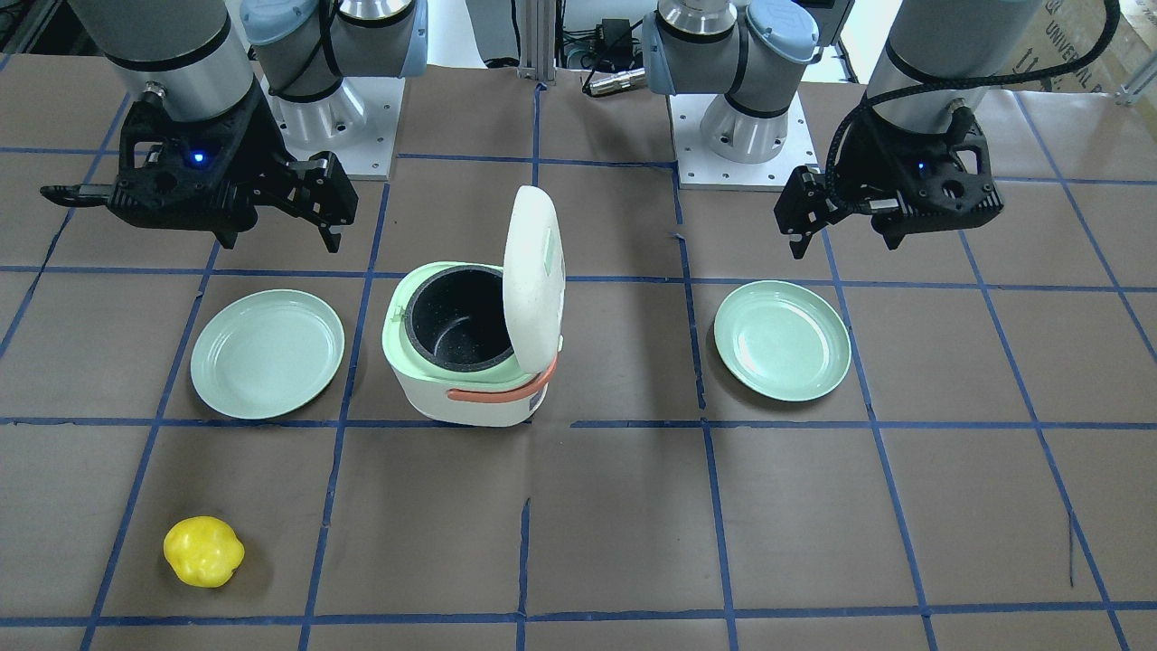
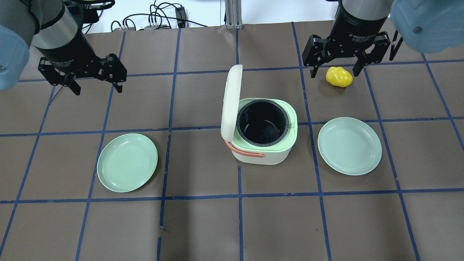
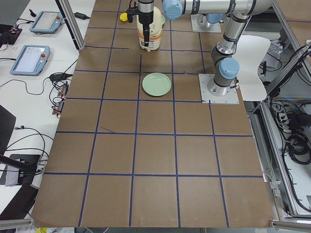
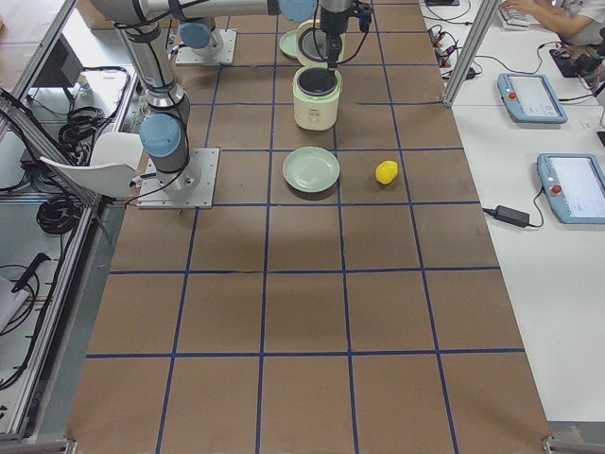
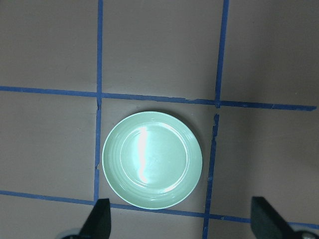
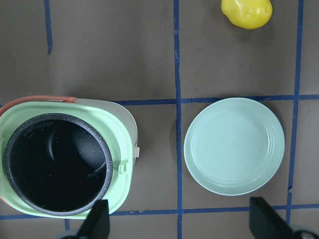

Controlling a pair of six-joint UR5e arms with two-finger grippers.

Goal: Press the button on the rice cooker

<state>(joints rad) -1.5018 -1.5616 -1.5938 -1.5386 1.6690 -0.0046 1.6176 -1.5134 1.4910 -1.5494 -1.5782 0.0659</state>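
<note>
Left fingers [image 2: 117,82] and right fingers [image 2: 312,70] stand open, empty, raised. Rice cooker [image 2: 266,154] sits centre counter [image 2: 203,224], lid up. Likely light, rigid, slide-prone: press button squarely. Button not discernible.

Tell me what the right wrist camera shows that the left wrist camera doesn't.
Only the right wrist view shows the rice cooker, its black pot empty, plus a yellow bell pepper and the right plate. Only the left wrist view shows the left plate. Both show one empty mint-green plate, blue tape lines on the brown table, and an open tool at the bottom edge: right tool, left tool.
</note>
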